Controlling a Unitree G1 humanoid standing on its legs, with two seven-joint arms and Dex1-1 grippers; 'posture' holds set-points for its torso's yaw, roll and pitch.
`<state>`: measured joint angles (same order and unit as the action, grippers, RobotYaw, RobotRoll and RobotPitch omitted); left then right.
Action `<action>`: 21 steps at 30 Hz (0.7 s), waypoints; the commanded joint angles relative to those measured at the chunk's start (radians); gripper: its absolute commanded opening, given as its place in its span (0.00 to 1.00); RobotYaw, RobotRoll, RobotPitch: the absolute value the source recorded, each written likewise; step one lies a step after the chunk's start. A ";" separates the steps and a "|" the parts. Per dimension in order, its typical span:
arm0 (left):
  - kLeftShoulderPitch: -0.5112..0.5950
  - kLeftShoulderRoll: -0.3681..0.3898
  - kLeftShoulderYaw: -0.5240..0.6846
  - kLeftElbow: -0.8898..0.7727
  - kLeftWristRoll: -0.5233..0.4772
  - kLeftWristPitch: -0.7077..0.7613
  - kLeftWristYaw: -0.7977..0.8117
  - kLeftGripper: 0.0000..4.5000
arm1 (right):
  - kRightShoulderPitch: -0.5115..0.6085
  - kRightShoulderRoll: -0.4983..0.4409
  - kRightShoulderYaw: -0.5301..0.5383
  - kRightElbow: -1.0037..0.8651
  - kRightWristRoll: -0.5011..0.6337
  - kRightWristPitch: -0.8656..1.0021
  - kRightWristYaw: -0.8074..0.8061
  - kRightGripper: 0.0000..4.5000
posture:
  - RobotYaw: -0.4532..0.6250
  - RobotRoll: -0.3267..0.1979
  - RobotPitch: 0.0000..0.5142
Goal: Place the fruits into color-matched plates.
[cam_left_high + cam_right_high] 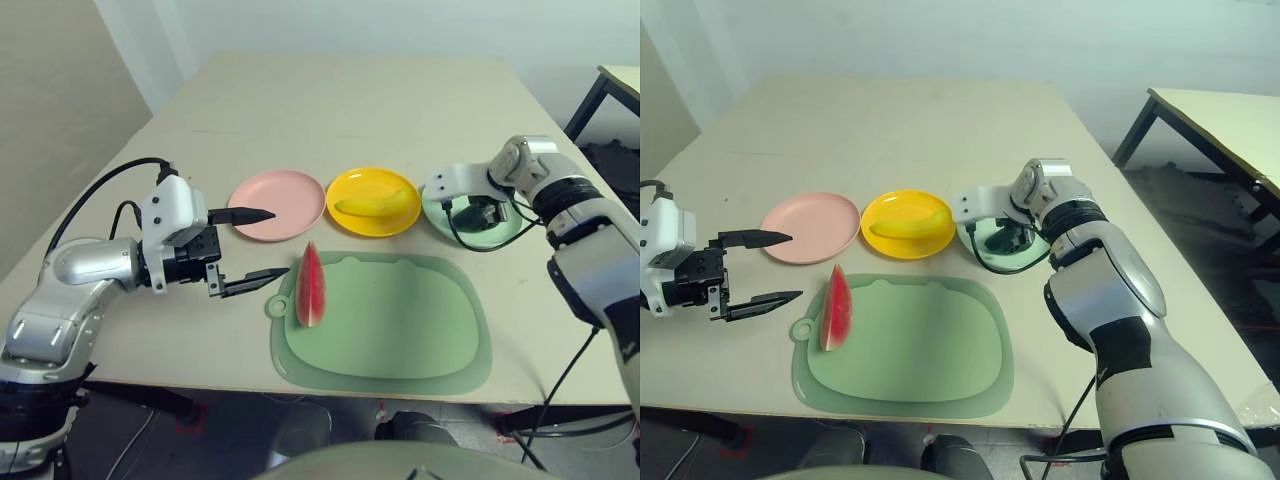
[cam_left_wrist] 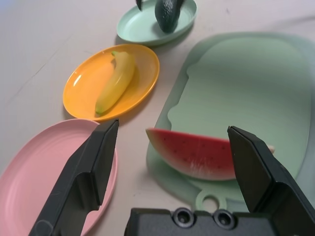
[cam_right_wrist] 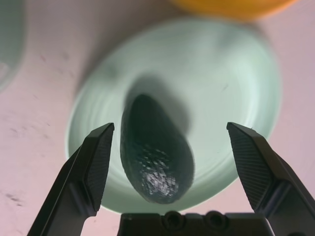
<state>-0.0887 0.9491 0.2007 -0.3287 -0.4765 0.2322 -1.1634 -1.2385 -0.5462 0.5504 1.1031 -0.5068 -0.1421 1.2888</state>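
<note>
Watermelon wedge sits on cutting mat's edge, near pink plate. Left gripper open beside it; right gripper open over avocado in mint plate. Risk: slanted wedge slipping or toppling when pinched.

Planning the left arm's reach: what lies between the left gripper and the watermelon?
Only bare table and the cutting mat's edge between the left gripper and the watermelon, as the left eye view shows; the pink plate sits beside that path.
</note>
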 commanded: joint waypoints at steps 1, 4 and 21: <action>-0.016 0.023 0.000 0.031 0.028 -0.056 -0.038 1.00 | 0.082 -0.040 -0.118 -0.288 0.173 0.146 0.183 1.00 | 0.62 0.62 0.00; -0.041 0.030 -0.025 0.053 0.046 -0.097 -0.067 1.00 | 0.226 -0.077 -0.202 -0.594 0.303 0.390 0.269 1.00 | 0.61 0.62 0.00; -0.374 -0.024 -0.302 0.424 0.279 -0.477 -0.270 1.00 | 0.833 0.072 -0.512 -1.460 0.734 0.865 -0.128 1.00 | 0.57 0.62 0.00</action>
<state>-0.4472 0.9269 -0.0786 0.0799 -0.2138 -0.2175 -1.4140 -0.4261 -0.4798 0.0643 -0.3313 0.2052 0.7455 1.2174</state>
